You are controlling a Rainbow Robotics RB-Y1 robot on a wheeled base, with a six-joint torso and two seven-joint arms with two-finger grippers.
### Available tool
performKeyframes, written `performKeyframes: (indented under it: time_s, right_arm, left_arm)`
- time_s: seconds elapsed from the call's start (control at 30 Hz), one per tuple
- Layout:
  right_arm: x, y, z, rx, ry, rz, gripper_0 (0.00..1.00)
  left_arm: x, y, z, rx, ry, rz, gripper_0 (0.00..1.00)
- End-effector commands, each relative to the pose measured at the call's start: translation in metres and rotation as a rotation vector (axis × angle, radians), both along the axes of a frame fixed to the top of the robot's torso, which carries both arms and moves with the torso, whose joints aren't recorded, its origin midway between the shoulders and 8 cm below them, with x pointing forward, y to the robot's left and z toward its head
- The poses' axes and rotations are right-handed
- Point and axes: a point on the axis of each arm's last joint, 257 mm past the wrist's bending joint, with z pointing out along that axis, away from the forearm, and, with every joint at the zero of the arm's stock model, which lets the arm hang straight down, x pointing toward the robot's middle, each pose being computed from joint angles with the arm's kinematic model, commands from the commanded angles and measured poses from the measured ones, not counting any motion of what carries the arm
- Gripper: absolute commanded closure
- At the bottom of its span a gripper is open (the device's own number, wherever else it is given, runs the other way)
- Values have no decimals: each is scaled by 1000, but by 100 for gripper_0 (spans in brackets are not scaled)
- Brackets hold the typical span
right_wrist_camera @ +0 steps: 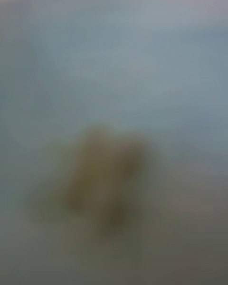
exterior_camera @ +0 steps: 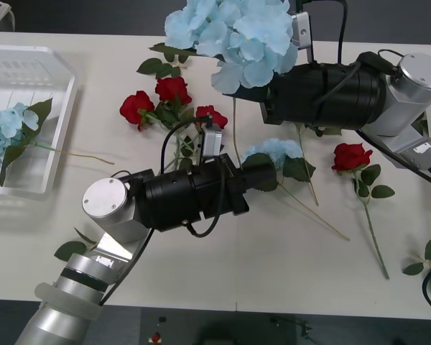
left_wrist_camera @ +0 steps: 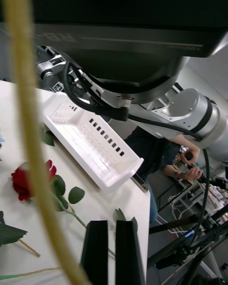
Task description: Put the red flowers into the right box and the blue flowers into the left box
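Left gripper (left_wrist_camera: 114,251) is showing flat black fingers (left_wrist_camera: 96,251) nearly pressed together, gripping nothing I can make out; a yellowish stem (left_wrist_camera: 28,123) is crossing just beside them, a velvety red rose (left_wrist_camera: 26,180) lying beyond; right gripper's fingers cannot be told, fluffy pale-blue flower head (exterior_camera: 233,36) bunching at its tip; slotted white left box (exterior_camera: 57,79) holding another blue flower (exterior_camera: 11,129).

- A white table (exterior_camera: 287,273) spreads across the scene.
- Loose green leaf sprigs (exterior_camera: 70,249) lie near its front edge (another sprig (exterior_camera: 425,260) at far right).
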Motion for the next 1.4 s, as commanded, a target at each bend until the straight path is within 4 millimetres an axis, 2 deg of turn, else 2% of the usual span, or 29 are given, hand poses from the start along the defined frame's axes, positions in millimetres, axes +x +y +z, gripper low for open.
performKeyframes:
  time_s: [0.03,0.27,0.3,0.33,0.37,0.4,0.73,0.97,1.0,1.13,1.2,1.23,1.27,1.33,1.37,1.4]
  right_arm:
    - [-4,6,20,13,-33,27,100]
    - [-5,6,20,13,-27,28,100]
    - [-5,6,20,13,-25,28,87]
    - [-5,6,20,13,-25,28,87]
    - [-5,6,20,13,-24,29,11]
    - [-5,6,20,12,-21,27,0]
    - [-4,6,19,11,-14,28,0]
    - [12,-13,20,-23,15,-32,0]
    - [17,-20,16,-59,41,-47,0]
    - [35,-58,7,-221,180,-128,0]
    - [40,-76,1,-291,255,-168,0]
    - [46,-95,-7,-362,333,-218,0]
    - [49,-105,-11,-394,369,-249,0]
    - [54,-138,-33,-513,485,-346,0]
    - [55,-148,-39,-545,512,-376,0]
    - [55,-166,-55,-611,568,-432,0]
  left_arm:
    - [8,-1,18,-31,-45,45,100]
    - [21,14,32,-83,-18,79,100]
    - [23,17,33,-92,-10,83,100]
    - [23,17,33,-92,-10,83,100]
    - [26,26,40,-117,-1,86,100]
    - [27,31,41,-124,4,88,100]
    - [50,83,61,-154,-4,139,100]
    - [87,162,82,13,-137,232,100]
    - [93,180,86,61,-150,245,100]
    - [107,234,96,143,17,275,100]
    - [110,253,100,169,71,295,100]
    - [114,274,104,193,118,325,100]
    - [115,283,103,209,137,339,100]
    - [119,320,101,266,179,400,100]
    - [121,332,100,279,189,418,100]
    - [124,356,99,304,199,456,99]
